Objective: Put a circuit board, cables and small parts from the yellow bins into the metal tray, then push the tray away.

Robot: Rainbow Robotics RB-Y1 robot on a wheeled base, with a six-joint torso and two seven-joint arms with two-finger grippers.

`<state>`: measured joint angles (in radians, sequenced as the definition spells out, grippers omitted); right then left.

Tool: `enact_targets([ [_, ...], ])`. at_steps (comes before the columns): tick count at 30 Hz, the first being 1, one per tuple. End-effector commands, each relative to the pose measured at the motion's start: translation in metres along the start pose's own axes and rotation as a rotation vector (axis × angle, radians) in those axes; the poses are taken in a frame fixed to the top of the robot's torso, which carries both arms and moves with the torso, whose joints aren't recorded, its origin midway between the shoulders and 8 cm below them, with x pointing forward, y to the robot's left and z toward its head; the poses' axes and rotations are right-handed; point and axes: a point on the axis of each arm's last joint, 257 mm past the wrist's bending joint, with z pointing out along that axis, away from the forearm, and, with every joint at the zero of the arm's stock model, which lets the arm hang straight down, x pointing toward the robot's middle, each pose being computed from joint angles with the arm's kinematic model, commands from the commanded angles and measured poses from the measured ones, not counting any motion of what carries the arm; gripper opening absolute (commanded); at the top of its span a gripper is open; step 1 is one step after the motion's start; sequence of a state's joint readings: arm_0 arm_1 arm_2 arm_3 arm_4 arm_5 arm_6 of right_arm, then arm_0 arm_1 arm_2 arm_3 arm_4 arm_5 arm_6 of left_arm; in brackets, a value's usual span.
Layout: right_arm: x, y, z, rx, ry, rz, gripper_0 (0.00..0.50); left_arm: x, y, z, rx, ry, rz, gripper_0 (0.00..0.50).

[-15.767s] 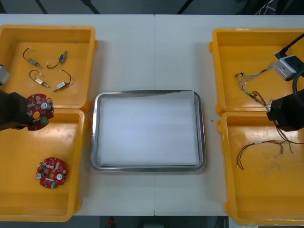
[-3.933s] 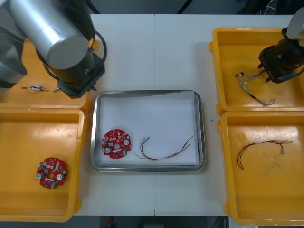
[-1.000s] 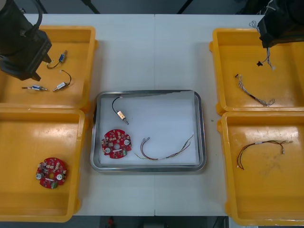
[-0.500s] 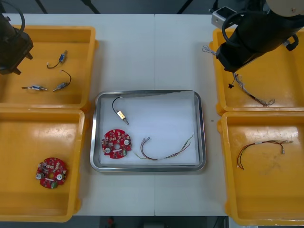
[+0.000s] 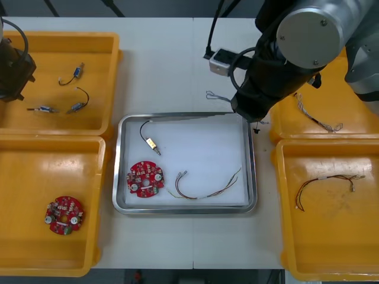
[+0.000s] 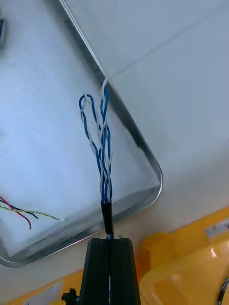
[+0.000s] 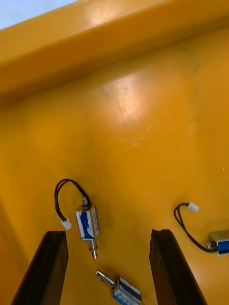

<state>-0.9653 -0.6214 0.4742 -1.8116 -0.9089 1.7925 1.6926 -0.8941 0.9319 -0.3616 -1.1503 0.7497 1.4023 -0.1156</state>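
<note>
My right gripper [image 6: 109,244] is shut on a twisted blue and white cable [image 6: 101,143], which hangs over the far right corner of the metal tray [image 5: 253,177]. In the front view the right arm covers that corner and the cable's loose end [image 5: 216,96] sticks out past it. In the tray lie a red circuit board [image 5: 145,178], a small metal part [image 5: 150,141] with a black wire, and a red and yellow cable [image 5: 207,188]. My left gripper [image 7: 107,233] is open above the far left yellow bin [image 5: 100,44], with small metal parts [image 7: 87,224] just below it.
A second circuit board [image 5: 64,215] lies in the near left bin [image 5: 18,177]. The far right bin [image 5: 278,127] holds another twisted cable [image 5: 320,118]; the near right bin [image 5: 284,236] holds a red and yellow cable [image 5: 325,183]. Bare table stretches beyond the tray.
My right arm has swung left from the far right bin to the tray's far right corner, carrying the blue and white cable. The left arm has come down lower over the far left bin.
</note>
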Motion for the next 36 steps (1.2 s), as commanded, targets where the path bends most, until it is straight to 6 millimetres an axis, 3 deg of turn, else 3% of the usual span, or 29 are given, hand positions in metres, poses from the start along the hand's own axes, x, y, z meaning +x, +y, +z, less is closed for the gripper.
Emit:
enact_targets([
  [1, -0.015, 0.029, 0.014, -0.018, -0.022, -0.22, 0.0, -0.008, -0.021, -0.005, 0.056, 0.007, -0.061, 0.5],
  [10, -0.033, 0.056, 0.063, -0.003, -0.055, -0.364, 0.0, 0.017, -0.015, 0.021, 0.036, 0.034, -0.027, 0.5],
  [14, -0.033, 0.063, 0.089, 0.013, -0.052, -0.395, 0.0, 0.03, -0.008, 0.035, 0.018, 0.02, 0.023, 0.5],
  [20, -0.027, 0.064, 0.12, 0.016, -0.05, -0.406, 0.0, 0.046, -0.005, 0.039, 0.009, 0.064, 0.017, 0.5],
  [26, -0.02, 0.062, 0.138, 0.034, -0.04, -0.421, 0.0, 0.055, -0.004, 0.044, 0.002, 0.078, 0.024, 0.5],
  [31, -0.02, 0.063, 0.138, 0.028, -0.039, -0.412, 0.02, 0.057, -0.002, 0.049, -0.007, 0.074, 0.03, 0.5],
  [33, -0.02, 0.062, 0.138, 0.03, -0.039, -0.411, 0.083, 0.058, -0.001, 0.051, -0.008, 0.077, 0.029, 0.5],
  [35, -0.02, 0.06, 0.138, 0.038, -0.037, -0.408, 0.317, 0.059, 0.0, 0.053, -0.011, 0.079, 0.032, 0.5],
  [36, -0.019, 0.059, 0.138, 0.039, -0.036, -0.406, 0.373, 0.06, 0.0, 0.053, -0.011, 0.08, 0.033, 0.5],
])
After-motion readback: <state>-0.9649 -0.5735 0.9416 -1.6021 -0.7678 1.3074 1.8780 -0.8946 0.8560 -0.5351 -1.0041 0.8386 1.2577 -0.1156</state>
